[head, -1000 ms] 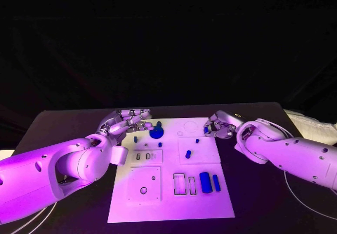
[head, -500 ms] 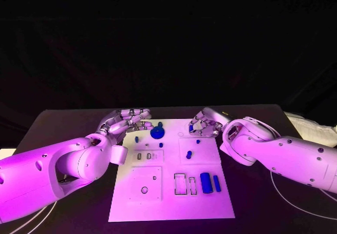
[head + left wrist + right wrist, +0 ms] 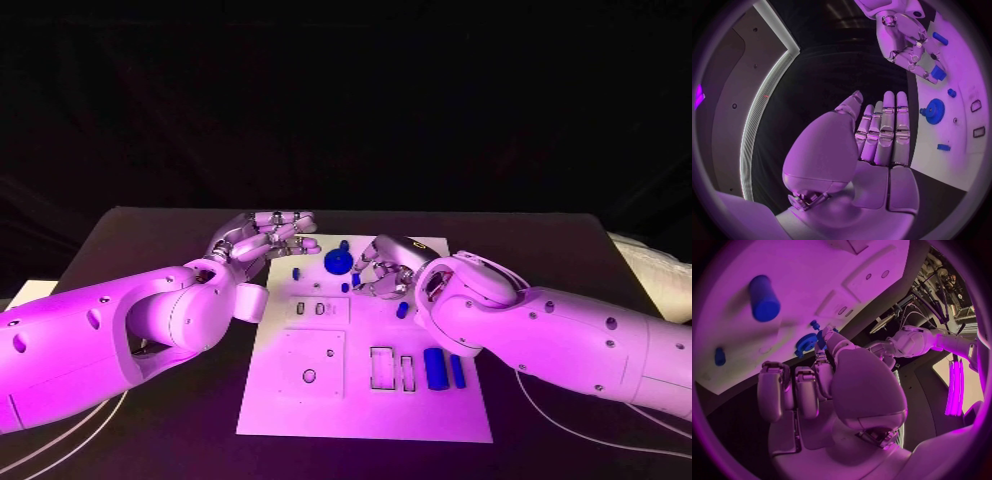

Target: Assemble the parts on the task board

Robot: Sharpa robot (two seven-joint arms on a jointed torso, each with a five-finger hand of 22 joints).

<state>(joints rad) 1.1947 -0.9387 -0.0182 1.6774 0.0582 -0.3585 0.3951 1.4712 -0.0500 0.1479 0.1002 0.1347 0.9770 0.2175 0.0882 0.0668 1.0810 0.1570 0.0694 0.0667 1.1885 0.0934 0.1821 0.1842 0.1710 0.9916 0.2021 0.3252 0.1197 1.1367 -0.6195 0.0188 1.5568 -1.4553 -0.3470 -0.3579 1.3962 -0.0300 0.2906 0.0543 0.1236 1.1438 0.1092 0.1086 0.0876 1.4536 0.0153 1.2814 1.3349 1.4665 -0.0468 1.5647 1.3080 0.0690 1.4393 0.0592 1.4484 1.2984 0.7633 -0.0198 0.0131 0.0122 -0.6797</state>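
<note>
Part (image 3: 821, 338) half-hidden in right hand (image 3: 387, 270)

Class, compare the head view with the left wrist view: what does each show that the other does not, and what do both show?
Head view alone: the whole task board, with two blue cylinders lying near its near edge, and both arms.

Left wrist view alone: the left hand from behind, fingers straight, holding nothing.

Both: the blue gear standing on the board, and the right hand above the board.

Black table (image 3: 173, 225) before a dark backdrop (purple light throughout).
</note>
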